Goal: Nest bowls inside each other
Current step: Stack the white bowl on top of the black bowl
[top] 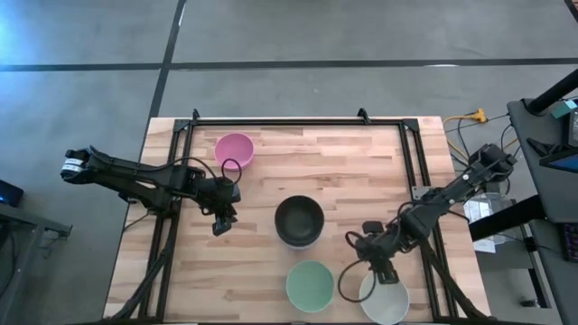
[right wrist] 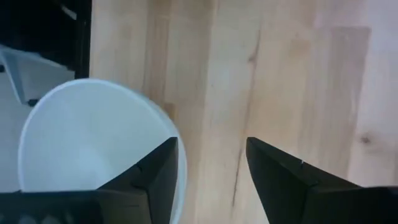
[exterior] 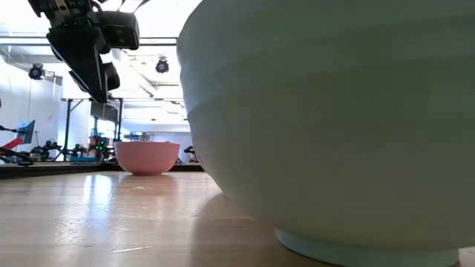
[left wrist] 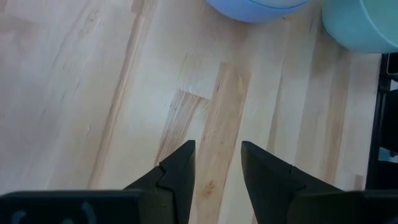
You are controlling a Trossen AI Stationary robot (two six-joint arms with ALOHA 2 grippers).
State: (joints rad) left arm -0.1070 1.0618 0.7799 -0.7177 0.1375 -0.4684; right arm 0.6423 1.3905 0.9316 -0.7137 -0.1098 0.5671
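Note:
Four bowls show in the high view: a pink bowl (top: 234, 149) toward the far edge, a bowl that looks black from above (top: 299, 220) in the middle, a mint green bowl (top: 310, 285) and a white bowl (top: 385, 300) at the near edge. My left gripper (top: 221, 224) (left wrist: 217, 146) is open above bare wood, left of the black bowl. My right gripper (top: 383, 274) (right wrist: 211, 143) is open over the white bowl's (right wrist: 93, 137) rim, with one finger (right wrist: 155, 174) above the inside and the other outside. The remaining bowls are in view. My right gripper stands astride the white bowl's rim (right wrist: 179, 163), coming from above. I cannot tell whether a finger touches it. The bowl sits upright on the table.
In the left wrist view a blue bowl wall (left wrist: 255, 7) and the mint green bowl (left wrist: 360, 25) lie ahead of the fingers. The mint green bowl (exterior: 334, 119) fills the low view, with the pink bowl (exterior: 146, 157) behind. A black frame (top: 298, 120) borders the table.

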